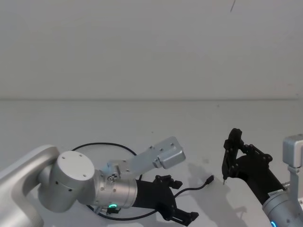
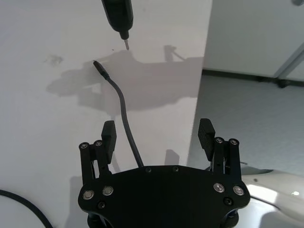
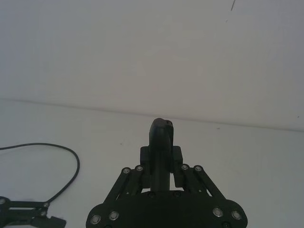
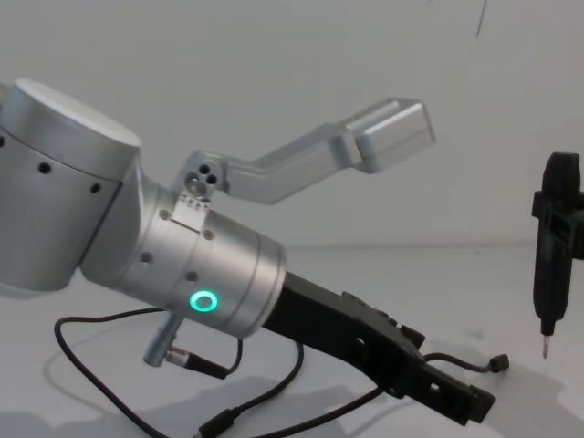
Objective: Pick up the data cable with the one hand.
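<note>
Left end effector [image 1: 183, 201] is down low over the desk [image 1: 142, 123] with its fingers [image 2: 109, 135] spread wide. The cable [image 2: 121, 102] lies flat on the desk and runs right through the gap between them; can't tell if anything's touching it. From the head cam, the cable's plug [image 1: 209, 179] sits at about 2 o'clock from that end effector, and the rest curls into a big loop out at 10 o'clock, behind the arm. Right end effector [image 3: 161, 159] is over at 3 o'clock, clamped on a slim black tool [image 1: 229, 156] held upright. Its metal tip is just beside the plug, at the plug's 3 o'clock, not touching.
</note>
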